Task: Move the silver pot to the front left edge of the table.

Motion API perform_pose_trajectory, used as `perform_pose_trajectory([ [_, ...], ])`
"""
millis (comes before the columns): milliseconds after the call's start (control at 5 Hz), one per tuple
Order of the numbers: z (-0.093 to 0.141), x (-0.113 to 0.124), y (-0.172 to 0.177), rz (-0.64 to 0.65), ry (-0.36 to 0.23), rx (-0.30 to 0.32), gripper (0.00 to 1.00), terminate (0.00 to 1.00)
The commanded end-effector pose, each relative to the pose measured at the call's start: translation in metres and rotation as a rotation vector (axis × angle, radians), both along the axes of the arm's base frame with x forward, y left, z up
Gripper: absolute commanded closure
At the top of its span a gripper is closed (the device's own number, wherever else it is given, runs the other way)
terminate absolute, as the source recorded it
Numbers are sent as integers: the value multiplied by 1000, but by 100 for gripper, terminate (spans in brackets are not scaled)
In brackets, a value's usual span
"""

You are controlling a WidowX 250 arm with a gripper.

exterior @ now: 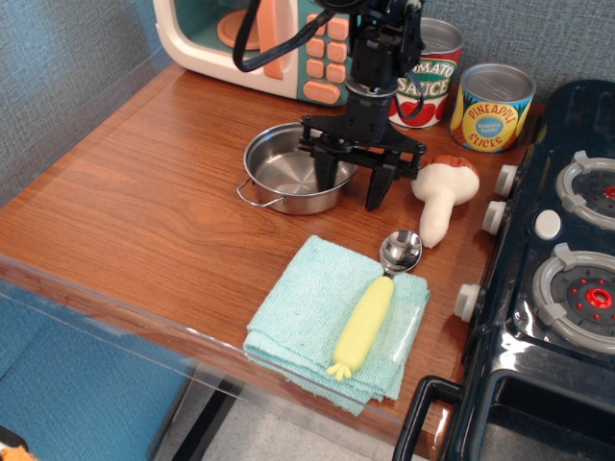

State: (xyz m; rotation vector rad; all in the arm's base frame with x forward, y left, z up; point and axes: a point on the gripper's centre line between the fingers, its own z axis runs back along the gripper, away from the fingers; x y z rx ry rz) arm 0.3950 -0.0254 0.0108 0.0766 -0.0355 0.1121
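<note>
The silver pot [288, 173] stands on the brown wood table [144, 211], near the back middle, in front of the toy microwave. It is empty, with a wire loop handle showing at its front left. My gripper [350, 190] is open and straddles the pot's right rim: one finger reaches down inside the pot, the other stands outside it on the right. Nothing is held.
A toy mushroom [442, 197] lies just right of the gripper. A teal cloth [317, 322] with a yellow-handled scoop [370, 307] lies at the front. Tomato can [423, 77] and pineapple can [492, 106] stand behind; microwave [279, 43] at back left; black stove [548, 288] on the right.
</note>
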Motion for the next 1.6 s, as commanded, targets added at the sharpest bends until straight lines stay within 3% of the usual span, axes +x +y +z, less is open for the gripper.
perform_pose_trajectory([
  [0, 26, 3, 1, -7, -75, -15, 100, 0],
  [200, 48, -7, 16, 21, -142, -14, 100, 0],
  [400, 65, -30, 49, 97, -193, 6, 100, 0],
  [800, 57, -80, 111, 241, -144, 38, 100, 0],
  [1000, 53, -106, 141, 331, -167, -4, 100, 0],
  [1400, 31, -112, 173, 414, -132, -20, 100, 0],
])
